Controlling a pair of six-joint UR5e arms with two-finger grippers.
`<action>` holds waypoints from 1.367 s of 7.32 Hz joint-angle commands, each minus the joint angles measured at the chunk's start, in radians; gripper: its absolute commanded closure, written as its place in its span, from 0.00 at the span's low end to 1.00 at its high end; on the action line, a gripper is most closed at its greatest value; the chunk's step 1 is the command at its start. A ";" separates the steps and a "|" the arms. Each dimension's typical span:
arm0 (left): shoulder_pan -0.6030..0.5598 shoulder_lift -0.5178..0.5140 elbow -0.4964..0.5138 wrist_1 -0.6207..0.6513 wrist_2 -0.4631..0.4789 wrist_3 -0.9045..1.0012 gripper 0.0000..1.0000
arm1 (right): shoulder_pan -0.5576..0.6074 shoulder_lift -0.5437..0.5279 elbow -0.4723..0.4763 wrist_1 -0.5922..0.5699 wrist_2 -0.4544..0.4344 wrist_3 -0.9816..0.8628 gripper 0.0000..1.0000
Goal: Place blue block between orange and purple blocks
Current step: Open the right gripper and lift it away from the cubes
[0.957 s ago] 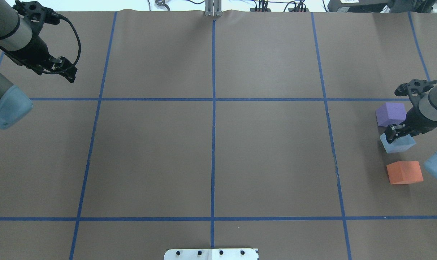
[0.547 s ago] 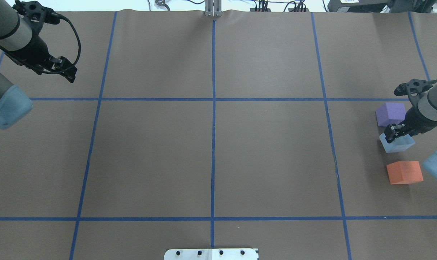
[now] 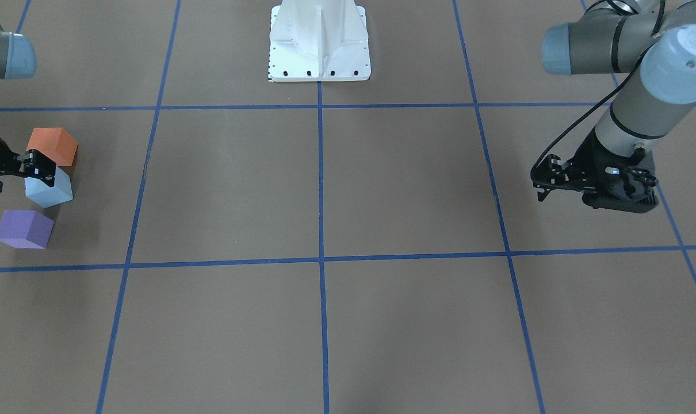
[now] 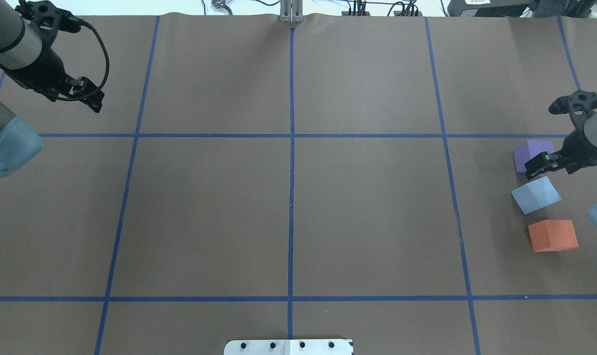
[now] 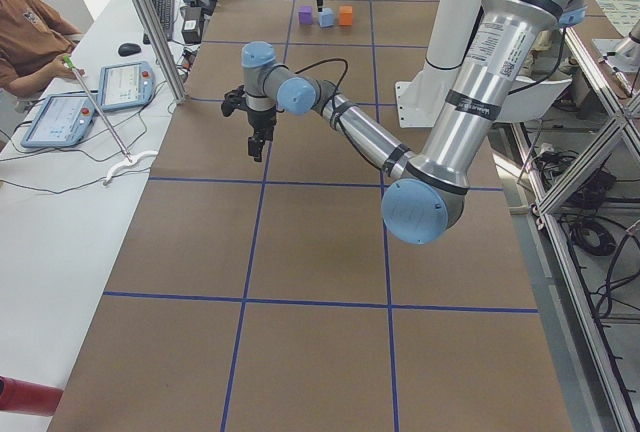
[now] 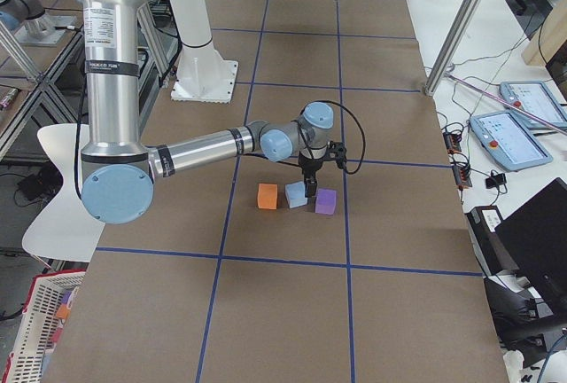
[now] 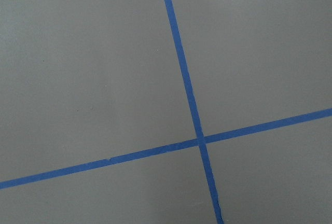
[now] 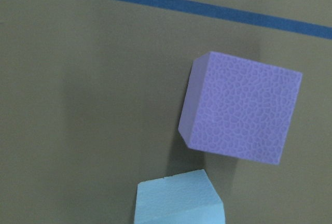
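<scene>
The light blue block (image 4: pixel 535 194) lies on the table between the purple block (image 4: pixel 533 154) and the orange block (image 4: pixel 552 235), turned at an angle to both. The three make a short row at the table's right end, also seen from the front: orange (image 3: pixel 52 145), blue (image 3: pixel 49 190), purple (image 3: pixel 24 229). My right gripper (image 4: pixel 535 166) hovers open and empty over the gap between blue and purple, touching neither. The right wrist view shows the purple block (image 8: pixel 241 107) and the blue block's top (image 8: pixel 176 200). My left gripper (image 4: pixel 97 104) is open and empty at the far left.
Blue tape lines (image 4: pixel 291 148) split the brown table into squares. The robot's white base plate (image 3: pixel 319 40) sits at the near middle edge. The left wrist view shows only bare table and a tape crossing (image 7: pixel 201 141).
My right gripper let go of the blue block and rose away towards the purple block. The blue block now rests turned slightly on the table. The left arm has not moved.
</scene>
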 commanded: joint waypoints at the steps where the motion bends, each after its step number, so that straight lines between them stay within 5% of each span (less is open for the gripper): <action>1: -0.046 0.070 -0.060 0.008 -0.003 0.052 0.00 | 0.211 0.025 0.015 -0.105 0.115 -0.136 0.00; 5: -0.385 0.338 -0.056 0.004 -0.117 0.587 0.00 | 0.484 -0.037 -0.004 -0.302 0.126 -0.663 0.00; 7: -0.436 0.446 -0.021 -0.028 -0.115 0.596 0.00 | 0.523 -0.087 -0.002 -0.297 0.221 -0.662 0.00; 10: -0.449 0.454 0.076 -0.075 -0.121 0.582 0.00 | 0.523 -0.118 -0.028 -0.299 0.215 -0.656 0.00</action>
